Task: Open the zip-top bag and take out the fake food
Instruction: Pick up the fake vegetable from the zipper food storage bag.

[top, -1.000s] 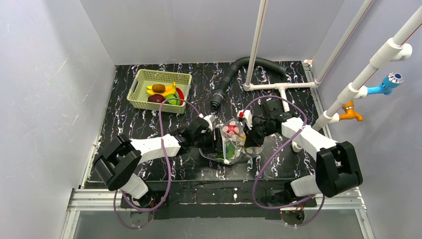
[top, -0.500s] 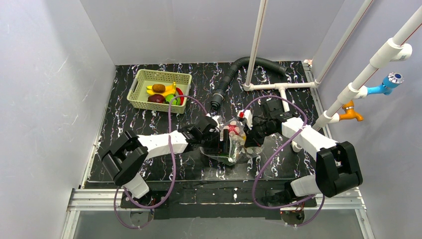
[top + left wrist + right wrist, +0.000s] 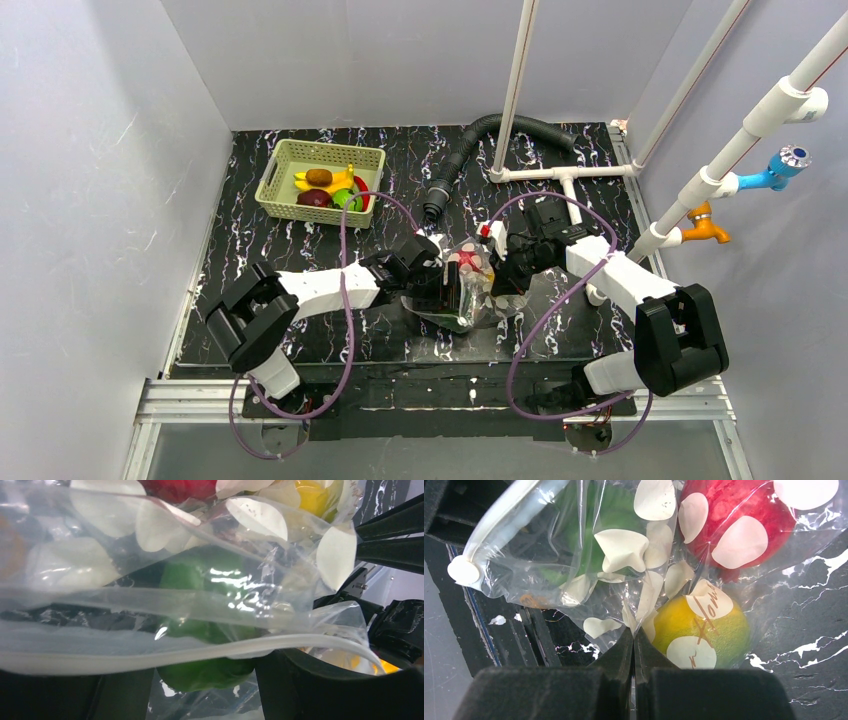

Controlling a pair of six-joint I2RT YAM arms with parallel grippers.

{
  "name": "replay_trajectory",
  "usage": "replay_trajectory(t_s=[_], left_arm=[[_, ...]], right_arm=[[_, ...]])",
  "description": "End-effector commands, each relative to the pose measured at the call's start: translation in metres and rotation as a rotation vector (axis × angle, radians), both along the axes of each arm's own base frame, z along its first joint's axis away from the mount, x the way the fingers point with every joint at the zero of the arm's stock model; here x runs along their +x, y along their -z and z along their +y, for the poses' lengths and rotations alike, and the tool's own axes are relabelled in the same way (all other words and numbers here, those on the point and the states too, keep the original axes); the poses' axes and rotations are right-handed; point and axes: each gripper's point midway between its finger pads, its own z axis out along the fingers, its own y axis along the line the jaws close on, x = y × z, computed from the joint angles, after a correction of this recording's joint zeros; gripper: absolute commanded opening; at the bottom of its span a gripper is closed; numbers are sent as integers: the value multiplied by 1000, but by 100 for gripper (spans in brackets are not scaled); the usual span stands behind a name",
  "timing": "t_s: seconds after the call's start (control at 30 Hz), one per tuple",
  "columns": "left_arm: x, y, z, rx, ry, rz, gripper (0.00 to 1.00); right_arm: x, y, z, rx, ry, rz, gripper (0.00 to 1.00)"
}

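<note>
The zip-top bag (image 3: 470, 292) lies at the table's middle between both grippers, its white zip strip (image 3: 150, 656) running across the left wrist view. Inside it are a red piece (image 3: 734, 500), a yellow-green piece (image 3: 724, 630) and a green piece (image 3: 200, 672). My left gripper (image 3: 440, 285) is at the bag's mouth, its fingers partly closed with the green piece filling the gap between them (image 3: 204, 690). My right gripper (image 3: 497, 272) is shut on a fold of the bag's plastic (image 3: 634, 630), next to the yellow-green piece.
A pale green lattice basket (image 3: 330, 148) at the back left holds a banana (image 3: 335, 182) and other fake food. A black corrugated hose (image 3: 470, 150) and white pipes (image 3: 560, 172) lie behind the bag. Grey walls close in both sides.
My left arm has shifted slightly to the right, its gripper still at the bag's mouth. The right arm and the bag have stayed in place.
</note>
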Motion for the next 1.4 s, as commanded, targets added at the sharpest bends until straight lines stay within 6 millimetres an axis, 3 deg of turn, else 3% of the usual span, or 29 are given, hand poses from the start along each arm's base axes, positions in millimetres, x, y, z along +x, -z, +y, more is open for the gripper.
replay_trajectory(t_s=[0.0,0.17,0.53,1.37], left_arm=[[-3,-5,22,75,-8,-40,10],[-1,-22,30,64,-20,-88,0],[0,-42,48,-57,-50,-75,0],[3,-59,95,-179,-161,-96,0]], right_arm=[[4,-10,3,23,-15,-29,5],[4,-11,2,21,-15,-34,5],[5,-10,1,13,-14,-46,5],[6,-7,-1,0,-14,-52,5]])
